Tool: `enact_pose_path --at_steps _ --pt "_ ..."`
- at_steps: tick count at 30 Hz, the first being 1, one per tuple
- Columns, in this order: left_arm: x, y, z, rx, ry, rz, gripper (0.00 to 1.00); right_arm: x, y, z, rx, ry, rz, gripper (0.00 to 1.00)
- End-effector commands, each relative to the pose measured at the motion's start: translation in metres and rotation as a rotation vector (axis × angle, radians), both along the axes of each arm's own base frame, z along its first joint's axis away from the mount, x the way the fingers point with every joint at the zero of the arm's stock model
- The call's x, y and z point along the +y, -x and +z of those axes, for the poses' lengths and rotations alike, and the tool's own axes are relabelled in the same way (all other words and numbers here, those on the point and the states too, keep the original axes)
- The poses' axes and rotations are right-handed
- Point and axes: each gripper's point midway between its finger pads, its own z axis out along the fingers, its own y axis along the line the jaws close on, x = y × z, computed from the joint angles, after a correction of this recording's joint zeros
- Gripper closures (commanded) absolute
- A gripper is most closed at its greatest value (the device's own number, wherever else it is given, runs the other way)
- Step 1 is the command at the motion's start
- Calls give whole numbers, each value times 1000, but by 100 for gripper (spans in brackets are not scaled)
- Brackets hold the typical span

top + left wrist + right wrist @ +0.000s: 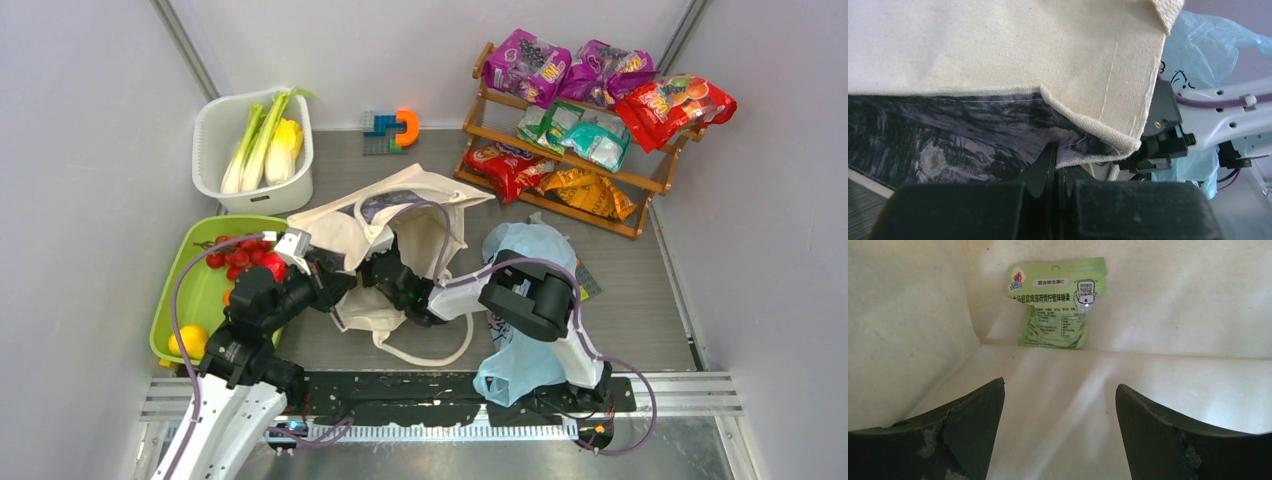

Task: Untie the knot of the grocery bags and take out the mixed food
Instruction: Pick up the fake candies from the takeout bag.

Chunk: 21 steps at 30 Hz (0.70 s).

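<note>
The cream canvas tote [400,215] lies in the middle of the tabletop [640,310], just left of the light-blue plastic bag [510,375]. This bag lies crumpled and partly under the right arm [530,295]; whether it has a knot I cannot tell. The left jaws are closed on a folded hem of the tote, next to its dark printed panel [948,140]. The right jaws are inside the tote, wide open and holding nothing. Beyond them a light-green packet [1058,305] rests against the far cloth wall. Green-white stalks [255,140] and a yellow vegetable [287,145] lie in the white tub [215,120] at the far left. Small red fruits [240,255] and a yellow fruit [188,340] are in the green tray [190,290]. On the wooden rack [492,134] at the far right, a red packet [510,165] and an orange packet [590,190] lie on the lowest shelf.
</note>
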Motion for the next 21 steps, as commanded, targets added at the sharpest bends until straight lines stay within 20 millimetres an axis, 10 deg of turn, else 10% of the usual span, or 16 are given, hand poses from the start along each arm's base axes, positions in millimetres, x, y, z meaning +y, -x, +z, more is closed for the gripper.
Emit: enact_pose_path --at_steps 1,21 --pt "-23 21 17 -33 55 -182 100 37 -1 20 -4 -61 212 10" --pt "-38 34 38 -57 143 -294 100 115 54 -37 306 79 721 6"
